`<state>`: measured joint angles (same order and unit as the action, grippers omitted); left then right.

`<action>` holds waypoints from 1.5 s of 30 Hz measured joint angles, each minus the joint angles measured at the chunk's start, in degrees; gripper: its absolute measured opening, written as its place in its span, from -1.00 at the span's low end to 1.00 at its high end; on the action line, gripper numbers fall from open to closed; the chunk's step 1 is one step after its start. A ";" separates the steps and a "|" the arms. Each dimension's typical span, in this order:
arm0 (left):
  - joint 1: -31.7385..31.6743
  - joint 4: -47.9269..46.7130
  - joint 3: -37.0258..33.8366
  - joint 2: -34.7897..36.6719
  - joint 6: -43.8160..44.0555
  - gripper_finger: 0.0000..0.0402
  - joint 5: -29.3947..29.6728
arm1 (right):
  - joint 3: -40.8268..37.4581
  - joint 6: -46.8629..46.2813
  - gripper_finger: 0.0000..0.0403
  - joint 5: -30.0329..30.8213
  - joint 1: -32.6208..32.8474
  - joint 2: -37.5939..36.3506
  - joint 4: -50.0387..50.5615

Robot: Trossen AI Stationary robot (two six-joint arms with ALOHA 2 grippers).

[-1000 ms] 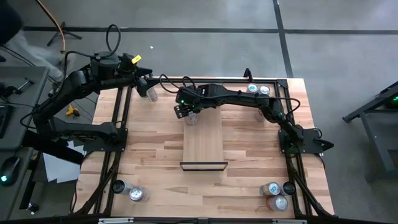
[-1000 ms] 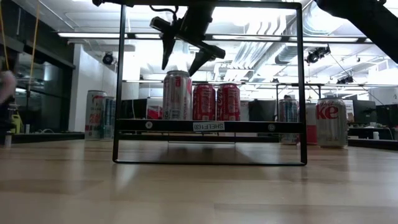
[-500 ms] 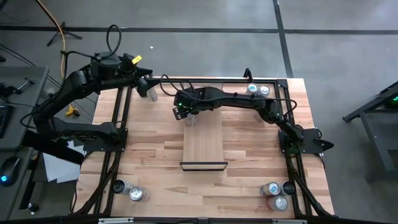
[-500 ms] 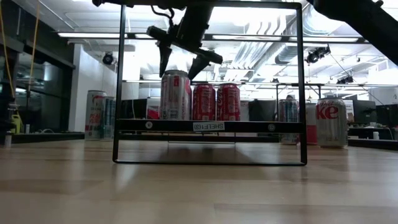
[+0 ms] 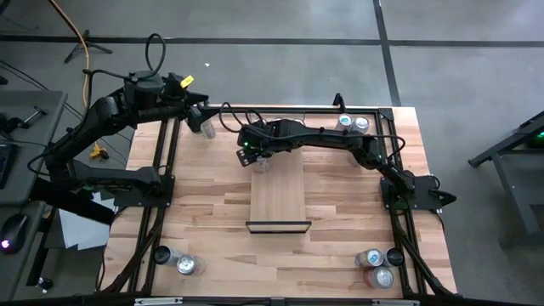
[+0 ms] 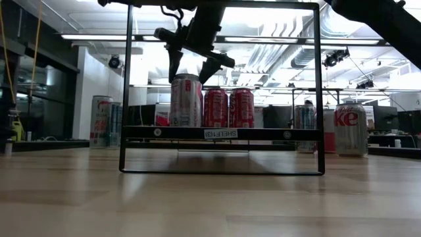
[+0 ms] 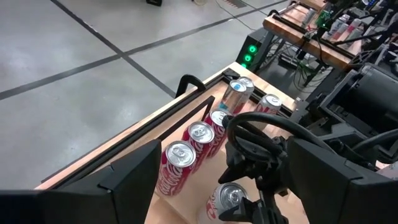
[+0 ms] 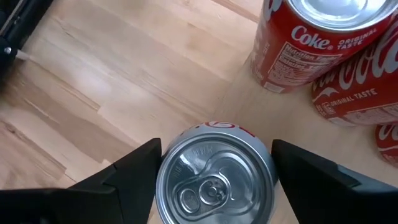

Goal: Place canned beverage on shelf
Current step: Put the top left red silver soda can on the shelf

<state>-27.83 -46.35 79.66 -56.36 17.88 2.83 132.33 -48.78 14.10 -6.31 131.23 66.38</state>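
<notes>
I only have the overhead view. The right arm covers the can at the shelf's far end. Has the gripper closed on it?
Observer: No. The wrist camera shows the right gripper open, one finger on each side of the silver can, with no visible gap on either side.
Operator: How low is it?
Observer: From table height, the fingertips reach only about the can's top rim.
Operator: Anything crowding the can?
Observer: Red cans stand close beside it, not touching.
</notes>
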 joint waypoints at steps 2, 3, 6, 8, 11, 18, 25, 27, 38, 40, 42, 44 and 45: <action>0.00 0.50 0.00 0.00 -0.03 0.49 0.28 | 0.00 1.73 0.33 -0.09 -0.02 -0.17 0.44; 0.00 1.29 0.00 0.02 -0.03 0.49 0.47 | 0.00 3.10 0.28 0.11 0.00 -0.27 0.66; -0.31 4.58 0.09 0.68 -0.50 0.49 0.65 | 0.00 7.87 0.15 0.27 0.00 -0.76 0.98; -0.74 6.04 0.11 1.48 -1.01 0.49 0.60 | -0.09 12.40 0.14 -0.43 0.00 -1.09 1.58; -1.21 7.70 0.11 2.41 -0.99 0.49 -0.58 | -0.11 20.96 0.14 -2.55 -0.11 -1.61 2.14; -1.42 8.46 0.11 4.56 -0.88 0.49 -0.83 | -0.11 44.22 0.14 -12.57 -1.65 -2.00 1.11; -1.40 8.94 0.11 4.52 0.01 0.49 -0.79 | -0.15 58.96 0.14 -18.46 -3.05 -2.02 -1.01; -1.40 9.05 0.11 4.29 0.04 0.49 -0.79 | -0.15 62.79 0.14 -18.74 -3.15 -2.02 -0.89; -1.40 9.03 0.09 2.56 0.03 0.49 -0.66 | -0.07 65.17 0.38 -18.84 -3.13 -2.35 -1.40; -1.40 9.04 0.09 2.37 0.06 0.49 -0.66 | -0.07 64.43 0.39 -18.84 -3.18 -2.34 -1.48; -1.40 9.07 0.09 2.29 0.03 0.49 -0.66 | -0.07 63.90 0.39 -18.84 -3.40 -2.35 -1.46; -1.40 9.07 0.09 2.25 0.03 0.49 -0.66 | -0.07 63.05 0.39 -18.85 -3.51 -2.35 -0.40; -1.40 9.09 0.09 2.29 0.03 0.49 -0.66 | -0.07 62.83 0.40 -18.86 -3.60 -2.45 0.46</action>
<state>-29.23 -37.26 79.75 -54.07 17.91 2.17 132.27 14.06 -4.75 -9.91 128.78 66.84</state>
